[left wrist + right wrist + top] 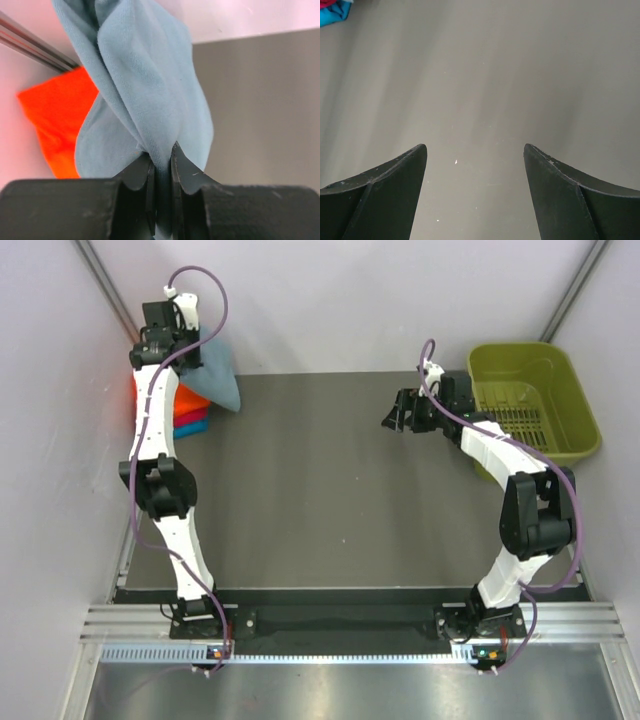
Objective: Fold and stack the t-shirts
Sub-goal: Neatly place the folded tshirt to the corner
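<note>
My left gripper (192,343) is raised at the far left and is shut on the grey-blue t-shirt (220,375), which hangs bunched from it over the stack. In the left wrist view the cloth (145,85) is pinched between the shut gripper (163,159). Below it lie the folded orange (185,400), red (190,417) and teal (192,428) t-shirts, stacked by the left wall. The orange one also shows in the left wrist view (57,120). My right gripper (392,418) is open and empty above the bare table; its fingers (395,185) frame only tabletop.
An olive-green plastic basket (575,400) stands at the far right, just behind my right arm. The dark grey table (320,500) is walled by white panels on the left, the back and the right. A corner of the teal and red shirts shows in the right wrist view (335,11).
</note>
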`<state>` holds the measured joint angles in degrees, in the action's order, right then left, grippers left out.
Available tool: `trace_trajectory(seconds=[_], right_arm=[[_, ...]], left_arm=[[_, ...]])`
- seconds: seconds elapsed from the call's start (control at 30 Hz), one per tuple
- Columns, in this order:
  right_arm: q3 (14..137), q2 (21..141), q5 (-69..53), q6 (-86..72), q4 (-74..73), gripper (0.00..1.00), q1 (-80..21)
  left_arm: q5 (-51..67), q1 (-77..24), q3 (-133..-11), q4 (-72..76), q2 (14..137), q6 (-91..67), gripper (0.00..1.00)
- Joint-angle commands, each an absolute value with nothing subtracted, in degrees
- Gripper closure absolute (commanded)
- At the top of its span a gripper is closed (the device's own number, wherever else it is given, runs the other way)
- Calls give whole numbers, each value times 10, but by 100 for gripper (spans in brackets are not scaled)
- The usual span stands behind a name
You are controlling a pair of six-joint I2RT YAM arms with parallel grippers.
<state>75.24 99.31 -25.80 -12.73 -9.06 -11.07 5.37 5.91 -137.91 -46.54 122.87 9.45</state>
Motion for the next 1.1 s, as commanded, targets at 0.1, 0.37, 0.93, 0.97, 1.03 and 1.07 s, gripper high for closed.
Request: trace_trajectory(seconds=[0.1,0.37,0.93,0.97,1.03,1.07], right_arm=[[769,966,-265,-129,-61,22,-112],[773,971,-263,-126,-64,22,-120],[779,981,-265,-134,-55,22,-127],[778,980,-266,-135,-54,22,-128],[775,978,-266,-136,-53,22,-129],[774,977,-266,-136,-51,22,-130]], left_arm=[[15,70,-1436,-388,1246,129,100],[5,89,-1447,-378,1244,145,100],[-19,92,-1450,-365,1187,160,100],[-22,92,-1450,-365,1185,161,100],[-23,93,-1450,-363,1180,165,100],[-24,93,-1450,-362,1178,166,100]])
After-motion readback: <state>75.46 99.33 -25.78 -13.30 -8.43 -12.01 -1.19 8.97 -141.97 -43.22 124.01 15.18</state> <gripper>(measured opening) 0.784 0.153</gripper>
